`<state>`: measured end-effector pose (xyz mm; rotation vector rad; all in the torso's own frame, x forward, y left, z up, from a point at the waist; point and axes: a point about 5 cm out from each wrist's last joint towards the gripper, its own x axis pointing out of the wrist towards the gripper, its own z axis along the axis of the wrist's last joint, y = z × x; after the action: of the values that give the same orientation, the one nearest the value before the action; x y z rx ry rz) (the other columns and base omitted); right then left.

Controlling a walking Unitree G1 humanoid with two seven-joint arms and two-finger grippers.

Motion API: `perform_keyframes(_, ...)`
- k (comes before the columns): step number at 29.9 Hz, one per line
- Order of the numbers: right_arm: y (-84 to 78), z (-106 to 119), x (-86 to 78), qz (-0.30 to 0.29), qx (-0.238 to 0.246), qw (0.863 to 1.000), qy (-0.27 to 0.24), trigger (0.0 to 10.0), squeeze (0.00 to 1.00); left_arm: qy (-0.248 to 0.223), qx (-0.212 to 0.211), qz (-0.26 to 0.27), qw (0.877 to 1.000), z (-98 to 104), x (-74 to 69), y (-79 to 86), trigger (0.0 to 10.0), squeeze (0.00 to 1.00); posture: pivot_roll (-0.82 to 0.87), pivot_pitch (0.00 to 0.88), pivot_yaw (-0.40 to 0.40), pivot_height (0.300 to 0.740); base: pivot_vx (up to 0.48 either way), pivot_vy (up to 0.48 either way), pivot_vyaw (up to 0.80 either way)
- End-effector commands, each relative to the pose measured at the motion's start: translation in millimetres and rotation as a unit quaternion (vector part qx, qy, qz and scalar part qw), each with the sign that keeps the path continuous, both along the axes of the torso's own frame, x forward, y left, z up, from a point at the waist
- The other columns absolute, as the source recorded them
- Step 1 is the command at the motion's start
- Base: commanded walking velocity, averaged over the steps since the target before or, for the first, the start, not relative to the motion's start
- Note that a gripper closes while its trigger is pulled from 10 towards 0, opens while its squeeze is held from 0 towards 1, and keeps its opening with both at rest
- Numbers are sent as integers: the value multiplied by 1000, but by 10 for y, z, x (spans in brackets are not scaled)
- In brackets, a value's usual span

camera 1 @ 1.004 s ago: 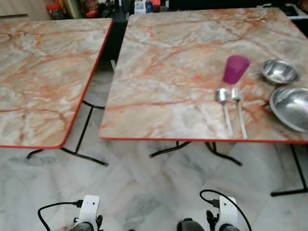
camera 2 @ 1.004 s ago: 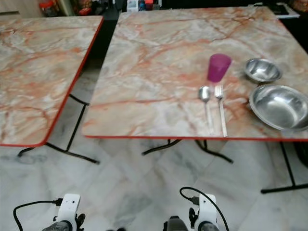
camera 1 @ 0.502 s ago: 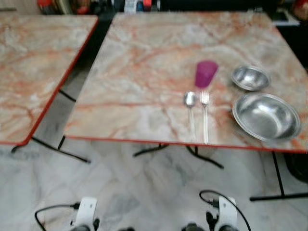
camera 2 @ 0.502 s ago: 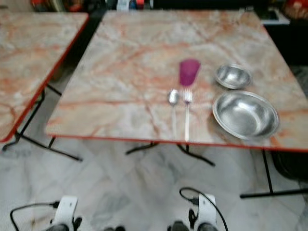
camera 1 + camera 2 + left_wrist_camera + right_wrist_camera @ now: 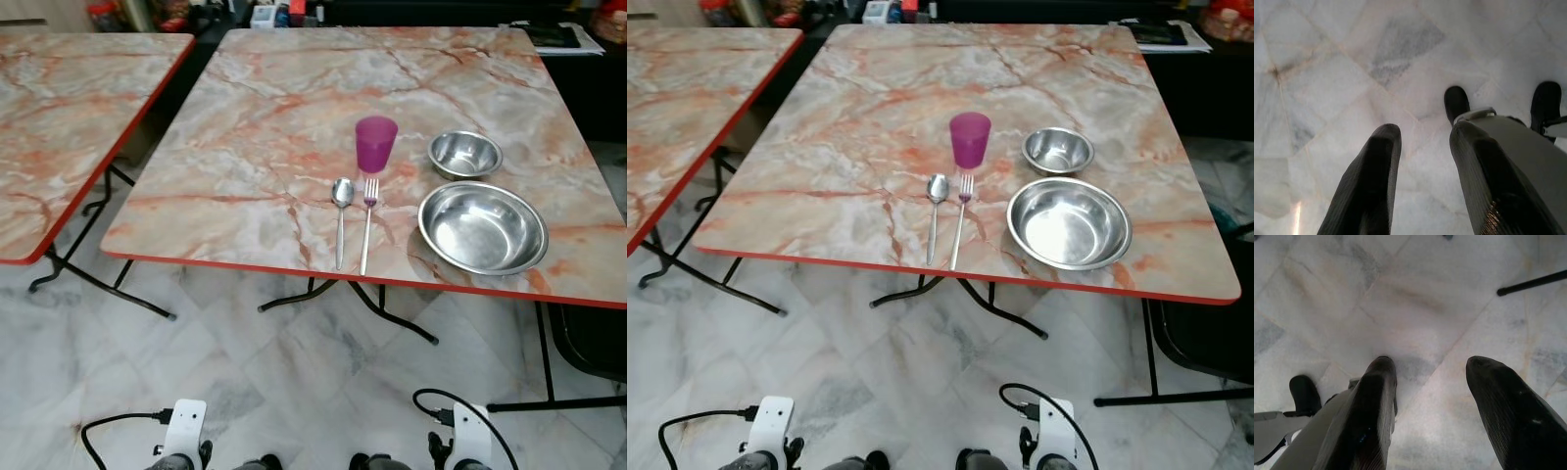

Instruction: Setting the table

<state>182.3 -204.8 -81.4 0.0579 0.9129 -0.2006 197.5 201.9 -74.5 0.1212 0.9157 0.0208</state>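
Note:
On the marble-patterned table point(image 5: 265, 117) stands a purple cup point(image 5: 375, 144). In front of it lie a spoon point(image 5: 340, 217) and a fork point(image 5: 366, 223), side by side. To their right sit a small steel bowl point(image 5: 464, 153) and a larger steel bowl point(image 5: 482, 227) near the table's front edge. Both arms hang low over the floor. My left gripper point(image 5: 1422, 139) is open with nothing between its fingers. My right gripper point(image 5: 1432, 374) is open and empty too.
A second marble table point(image 5: 59, 108) stands to the left, with a gap between the two. Black table legs point(image 5: 392, 318) spread over the white marble floor point(image 5: 245, 372). A dark chair point(image 5: 1215, 338) is at the right. Clutter lines the far wall.
The camera has shifted to the right and the view has sharpened, so the set table now sits in the middle of the picture. The things on the table have not moved.

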Motion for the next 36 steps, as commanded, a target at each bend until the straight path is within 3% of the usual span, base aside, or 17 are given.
perform_keyframes(1, -2, -30, -68, -13, 6, 1000, 4, 10000, 0, 21, 14, -4, 1000, -32, -75, 66, 10000, 0, -107, 208, 48, 740, 0, 0, 0)
perform_keyframes(12, -116, -43, -147, -29, -13, 999, 11, 10000, 0, 22, 18, -6, 1000, -25, -61, 73, 10000, 0, -112, 213, 57, 740, 0, 0, 0)
perform_keyframes(19, -256, -120, -402, -71, -39, 995, 56, 10000, 0, 24, 19, -8, 1000, -32, -76, 75, 10000, 0, -116, 201, 62, 740, 0, 0, 0)
perform_keyframes(24, -348, -90, -416, -86, -64, 994, 37, 10000, 0, 22, 19, -9, 1000, -32, -77, 75, 10000, 0, -115, 192, 62, 740, 0, 0, 0)
perform_keyframes(28, -586, 47, -328, -114, -146, 983, -2, 10000, 0, 24, 19, -12, 999, -38, -90, 73, 10000, 0, -123, 175, 62, 740, 0, 0, 0)
perform_keyframes(32, -710, 107, -350, -134, -190, 972, -16, 10000, 0, 26, 20, -14, 999, -43, -99, 73, 10000, 0, -124, 170, 63, 740, 0, 0, 0)
perform_keyframes(33, -793, 164, -370, -145, -239, 960, -25, 10000, 0, 27, 20, -14, 999, -46, -105, 74, 10000, 0, -130, 162, 65, 740, 0, 0, 0)
perform_keyframes(36, -883, 236, -433, -179, -295, 938, -39, 10000, 0, 28, 20, -16, 999, -48, -111, 78, 10000, 0, -144, 153, 66, 740, 0, 0, 0)
